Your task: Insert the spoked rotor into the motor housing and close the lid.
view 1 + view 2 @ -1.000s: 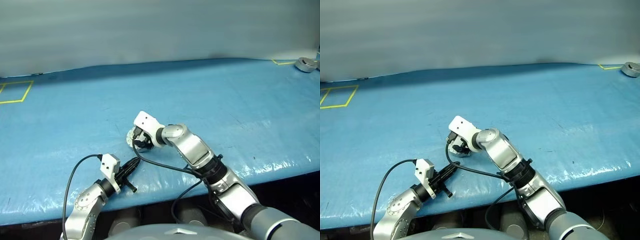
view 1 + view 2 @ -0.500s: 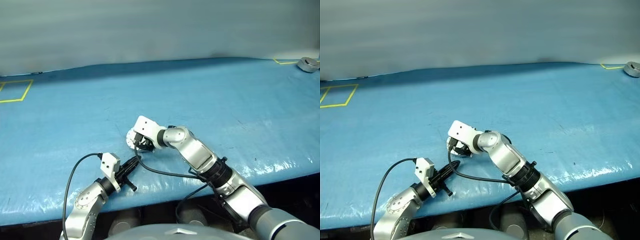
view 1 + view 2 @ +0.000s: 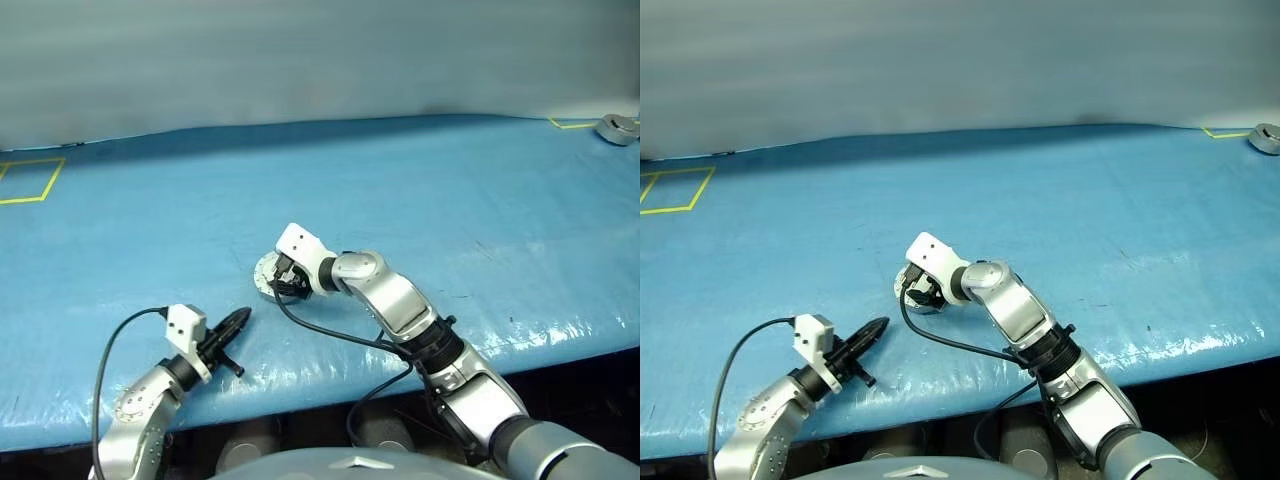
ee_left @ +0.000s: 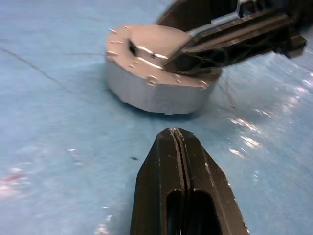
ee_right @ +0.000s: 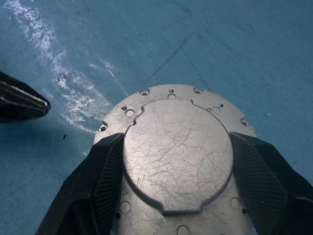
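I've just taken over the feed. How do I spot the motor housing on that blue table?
On the blue table, look near the front edge, a little left of centre. The motor housing is the round grey metal puck there, its plain lid shut on top, with the right gripper straddling it. The other round grey piece lies at the far right corner.

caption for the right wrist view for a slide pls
Right hand with its two fingers set on either side of the closed grey lid on the blue table.

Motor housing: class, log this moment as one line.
lid: closed on motor housing | right gripper: straddles lid | left gripper: shut, apart
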Tool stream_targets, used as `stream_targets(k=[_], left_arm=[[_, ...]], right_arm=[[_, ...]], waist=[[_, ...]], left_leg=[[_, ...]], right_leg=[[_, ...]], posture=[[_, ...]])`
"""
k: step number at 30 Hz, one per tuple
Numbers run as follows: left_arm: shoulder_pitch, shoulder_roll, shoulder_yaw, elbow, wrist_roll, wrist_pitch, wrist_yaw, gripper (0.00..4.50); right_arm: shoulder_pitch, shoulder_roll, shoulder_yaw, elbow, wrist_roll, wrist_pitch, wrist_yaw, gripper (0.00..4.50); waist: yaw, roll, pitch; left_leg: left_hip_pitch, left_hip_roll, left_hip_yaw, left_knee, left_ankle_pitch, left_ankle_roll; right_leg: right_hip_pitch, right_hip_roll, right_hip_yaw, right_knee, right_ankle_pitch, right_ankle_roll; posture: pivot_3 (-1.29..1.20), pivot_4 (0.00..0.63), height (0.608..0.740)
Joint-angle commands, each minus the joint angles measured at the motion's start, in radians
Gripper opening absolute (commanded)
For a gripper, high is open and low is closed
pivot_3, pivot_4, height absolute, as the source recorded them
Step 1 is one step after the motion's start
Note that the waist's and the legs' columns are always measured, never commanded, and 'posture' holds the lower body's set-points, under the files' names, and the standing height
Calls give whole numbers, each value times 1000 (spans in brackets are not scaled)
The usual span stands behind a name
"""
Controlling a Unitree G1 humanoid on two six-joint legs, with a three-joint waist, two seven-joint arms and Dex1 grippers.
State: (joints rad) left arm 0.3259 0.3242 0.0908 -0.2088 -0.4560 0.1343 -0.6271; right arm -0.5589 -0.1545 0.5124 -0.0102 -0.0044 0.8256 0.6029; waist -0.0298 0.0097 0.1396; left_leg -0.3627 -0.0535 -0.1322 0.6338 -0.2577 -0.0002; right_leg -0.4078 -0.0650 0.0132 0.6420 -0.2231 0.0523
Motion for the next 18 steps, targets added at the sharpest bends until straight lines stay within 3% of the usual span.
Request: stream_targets(k=[1, 6, 11, 18], left_arm=[[-77, 6, 74, -96, -126, 201, 130, 0], [-244, -25, 110, -167, -437, 592, 328, 0], [-311, -73, 91, -150, -498, 710, 432, 0], [-302, -81, 80, -160, -446, 741, 498, 0]], right_arm=[[46, -41, 8, 117, -30, -4, -18, 3027], [60, -43, 11, 116, -35, -19, -24, 3027], [69, -42, 16, 106, -35, -18, -30, 3027], [68, -39, 14, 105, -32, -17, -35, 3027]], waist=[[0, -1, 1], [-1, -6, 4], [-6, -8, 3], [-2, -8, 4]], left_leg=[[0, 0, 0, 0, 0, 0], [0, 0, -2, 0, 2, -1], [1, -3, -1, -2, 3, -2], [1, -2, -2, -5, 5, -5]], right_leg=[[0, 0, 0, 0, 0, 0], [1, 4, -1, 0, 4, 7], [1, 4, 0, -1, 4, 8], [0, 4, -1, 0, 4, 6]], posture=[[0, 150, 740], [0, 150, 740], [0, 150, 740], [0, 150, 740]])
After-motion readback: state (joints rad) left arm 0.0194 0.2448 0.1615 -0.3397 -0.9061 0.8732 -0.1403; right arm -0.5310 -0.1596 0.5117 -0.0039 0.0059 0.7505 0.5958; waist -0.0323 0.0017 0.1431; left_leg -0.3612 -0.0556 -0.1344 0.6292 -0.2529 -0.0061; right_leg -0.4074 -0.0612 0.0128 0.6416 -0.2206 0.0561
